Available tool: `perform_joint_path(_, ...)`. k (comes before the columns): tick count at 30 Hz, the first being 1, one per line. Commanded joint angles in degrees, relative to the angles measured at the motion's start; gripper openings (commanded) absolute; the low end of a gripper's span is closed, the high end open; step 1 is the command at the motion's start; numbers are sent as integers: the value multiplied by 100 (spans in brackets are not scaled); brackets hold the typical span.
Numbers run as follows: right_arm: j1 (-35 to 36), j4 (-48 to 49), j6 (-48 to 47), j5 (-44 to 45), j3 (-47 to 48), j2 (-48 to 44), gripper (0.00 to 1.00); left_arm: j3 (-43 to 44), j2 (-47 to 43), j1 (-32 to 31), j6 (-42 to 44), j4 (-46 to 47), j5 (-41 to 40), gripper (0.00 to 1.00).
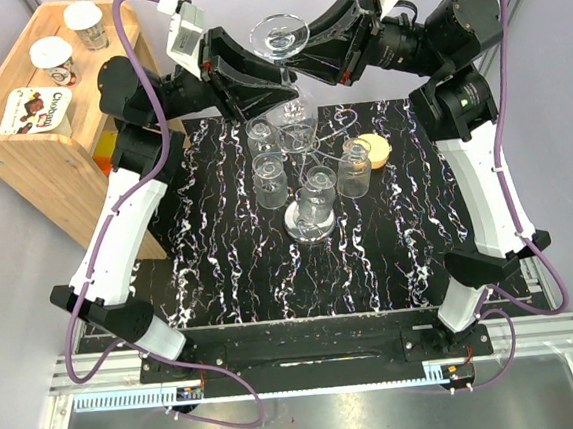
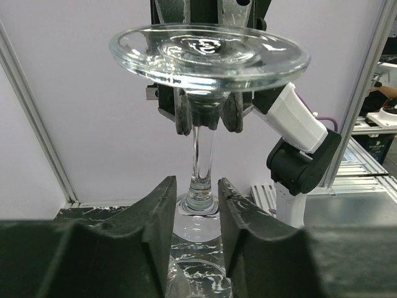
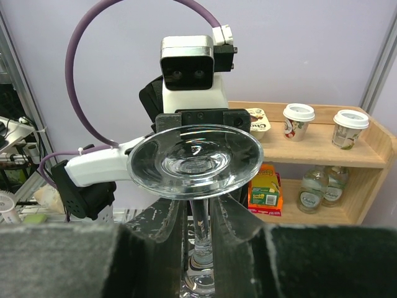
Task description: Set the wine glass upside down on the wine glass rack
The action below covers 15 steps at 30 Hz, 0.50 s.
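The wine glass (image 1: 281, 36) hangs upside down in the air above the back of the table, round foot uppermost (image 2: 208, 53), bowl below. My right gripper (image 3: 198, 211) is shut on its thin stem just under the foot (image 3: 195, 161); the left wrist view shows it (image 2: 206, 121) gripping there from the far side. My left gripper (image 2: 197, 186) is closing lower, its fingers still a little open on either side of the lower stem. The wine glass rack (image 1: 309, 222) stands on the table below, a shiny disc base with wire arms (image 1: 328, 136).
Several clear glasses (image 1: 271, 181) hang on the rack. A glass jar (image 1: 356, 173) and a cork lid (image 1: 373, 150) sit to its right. A wooden shelf (image 1: 38, 131) with cups (image 1: 54, 59) stands at the back left, seen also in the right wrist view (image 3: 310, 149).
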Motion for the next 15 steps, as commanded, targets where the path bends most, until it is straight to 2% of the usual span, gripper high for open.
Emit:
perform_joint_path(1,-14,490,-2,194,302,-207,0,-6,155,53,-391,392,121,31)
perform_joint_path(4,-14,455,-20,185,258,-216,0,11,191,53,-523,542,130,29)
perform_joint_path(8,-14,455,-11,168,240,-207,0,46,200,35,-594,595,165,0)
perform_joint_path(15,-14,341,-72,247,301,-198,0,-42,138,35,-533,568,323,0)
